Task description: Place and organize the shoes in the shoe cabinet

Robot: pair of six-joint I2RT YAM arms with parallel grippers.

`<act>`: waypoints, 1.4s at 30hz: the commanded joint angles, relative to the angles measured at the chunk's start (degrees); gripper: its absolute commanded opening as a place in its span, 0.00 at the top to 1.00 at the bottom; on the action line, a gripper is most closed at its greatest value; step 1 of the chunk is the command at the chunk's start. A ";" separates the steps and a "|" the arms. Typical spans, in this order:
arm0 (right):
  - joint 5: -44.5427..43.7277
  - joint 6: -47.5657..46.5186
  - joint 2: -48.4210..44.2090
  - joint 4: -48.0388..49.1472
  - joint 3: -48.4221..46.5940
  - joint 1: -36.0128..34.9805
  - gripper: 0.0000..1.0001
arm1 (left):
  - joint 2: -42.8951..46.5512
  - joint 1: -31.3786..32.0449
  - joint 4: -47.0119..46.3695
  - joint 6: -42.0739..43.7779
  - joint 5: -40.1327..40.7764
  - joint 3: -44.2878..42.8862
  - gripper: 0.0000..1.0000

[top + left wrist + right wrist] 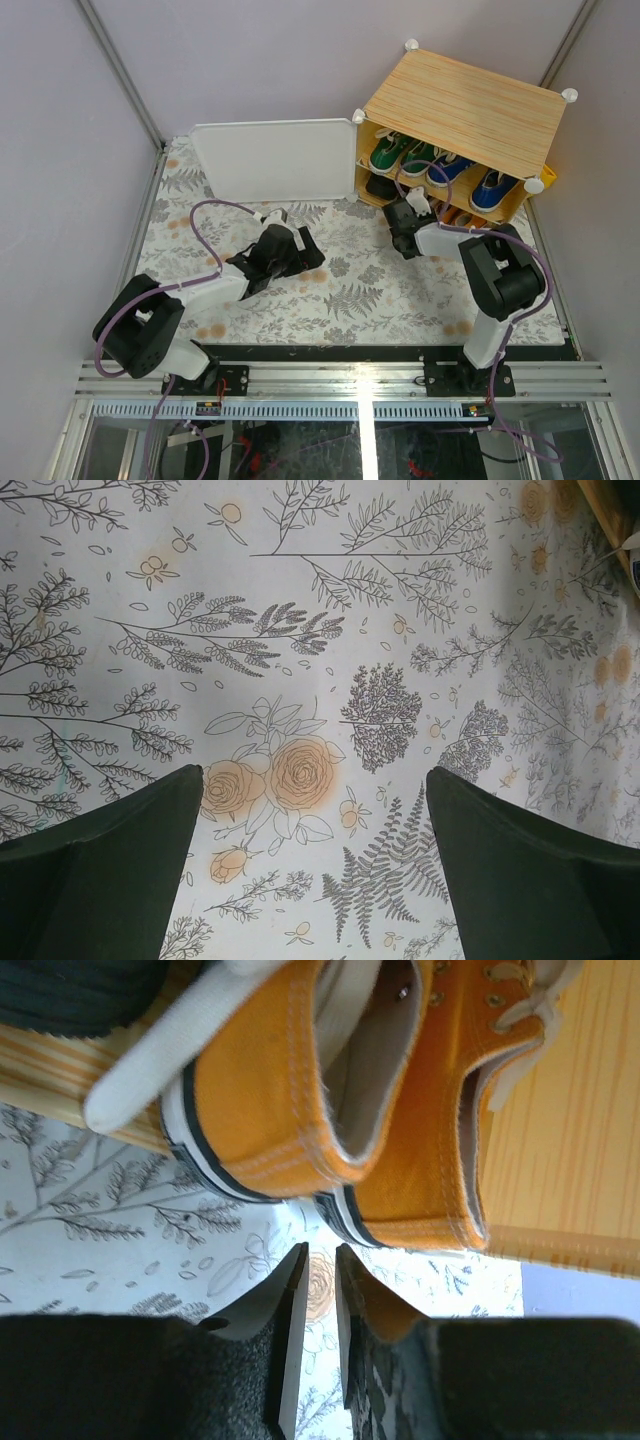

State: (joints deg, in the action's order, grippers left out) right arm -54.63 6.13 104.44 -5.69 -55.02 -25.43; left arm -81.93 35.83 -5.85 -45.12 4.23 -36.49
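Observation:
The shoe cabinet (465, 105) stands at the back right with its white door (275, 160) swung open to the left. Green sneakers (400, 152) and blue sneakers (470, 180) sit on the upper shelf. A black shoe (380, 187) lies on the lower shelf. Two orange sneakers (290, 1090) rest heel-out on the lower wooden shelf (580, 1110), their heels past its edge. My right gripper (320, 1252) is just in front of those heels, shut to a thin gap and empty; it also shows in the top view (405, 215). My left gripper (312, 771) is open and empty over the table (305, 250).
The table is covered with a floral printed cloth (360, 290). Grey walls enclose it on the left, back and right. The open door stands upright along the back edge, left of the cabinet. A black shoe (80, 990) lies beside the orange pair.

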 commanded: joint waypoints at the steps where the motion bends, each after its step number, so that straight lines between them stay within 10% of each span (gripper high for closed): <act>1: 2.54 4.16 -6.33 -1.90 2.73 1.25 0.77 | 0.15 -0.49 -3.50 -0.23 -0.44 0.72 0.09; 7: 15.24 5.59 -17.25 -1.75 7.86 1.23 0.73 | 0.37 -0.50 -2.84 -0.01 -0.45 -0.01 0.09; 33: -2.94 2.48 -15.42 15.52 13.10 1.25 0.75 | 3.64 -0.50 -1.93 0.80 0.45 0.31 0.08; 42: -5.44 -0.91 -9.88 19.45 11.70 1.18 0.39 | 10.50 -0.50 6.00 2.66 2.28 -1.92 0.00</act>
State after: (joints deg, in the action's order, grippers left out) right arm -56.07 6.70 90.65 8.62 -41.06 -24.32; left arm -74.94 35.83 -3.07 -44.23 4.10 -36.25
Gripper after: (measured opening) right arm 0.595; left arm 0.995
